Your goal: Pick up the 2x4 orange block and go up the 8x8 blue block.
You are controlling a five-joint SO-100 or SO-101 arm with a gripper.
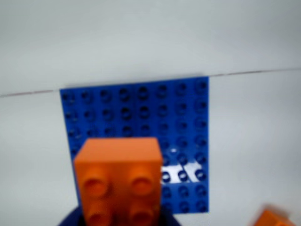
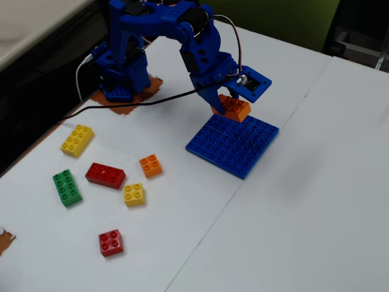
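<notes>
While the blue arm [image 2: 182, 36] reaches out from its base across the white table [image 2: 316, 201], its gripper [image 2: 226, 104] pinches the orange brick [image 2: 231, 107] between the fingers and holds it just above the far edge of the blue baseplate [image 2: 234, 145]. Whether the brick touches the plate cannot be told from the fixed view. Seen from the wrist view, the orange brick [image 1: 120, 181] fills the lower centre, studs facing the camera, with the blue baseplate [image 1: 141, 117] lying flat behind it and a thin seam in the table running along the plate's far edge. Left of the plate in the fixed view lie loose bricks, well apart from it: a yellow oblong brick [image 2: 77, 140], a green brick [image 2: 67, 187], a red oblong brick [image 2: 105, 175], a small orange brick [image 2: 150, 165], a small yellow brick [image 2: 134, 194] and a small red brick [image 2: 110, 242].
</notes>
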